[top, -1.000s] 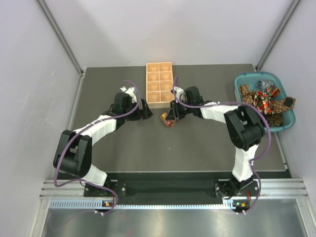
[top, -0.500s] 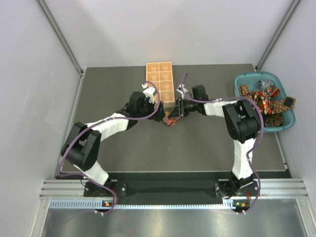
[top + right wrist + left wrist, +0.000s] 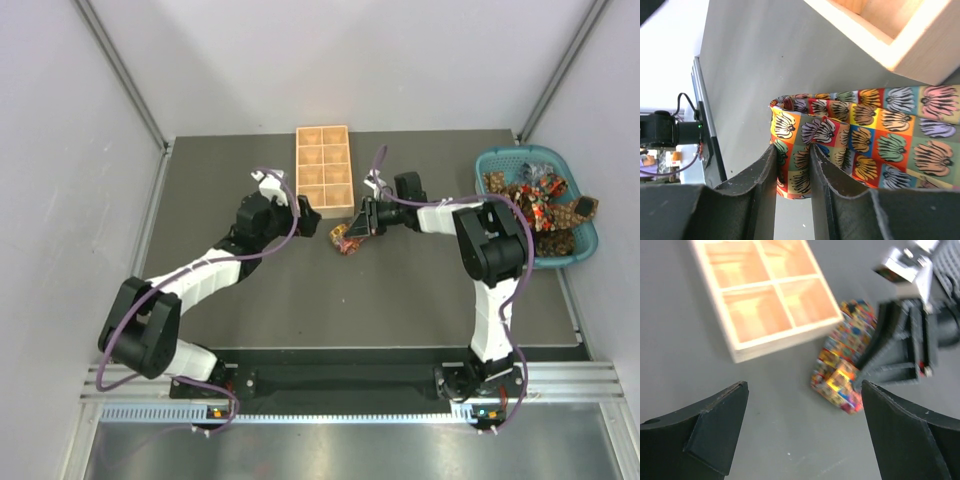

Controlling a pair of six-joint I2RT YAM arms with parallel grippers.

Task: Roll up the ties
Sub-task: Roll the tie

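On the grey surface (image 3: 300, 300), right fingers (image 3: 760, 185) pinch the soft-looking, floppy tie (image 3: 855, 135) at its fold; left fingers (image 3: 715, 425) gape wide.

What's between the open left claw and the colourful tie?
Nothing. In the left wrist view only bare table separates the left gripper from the tie; the tray sits off to one side.

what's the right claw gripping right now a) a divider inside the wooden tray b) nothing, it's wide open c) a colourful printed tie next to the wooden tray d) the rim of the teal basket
c: the right claw is shut on a fold of the tie, just off a corner of the wooden tray and well away from the teal basket.
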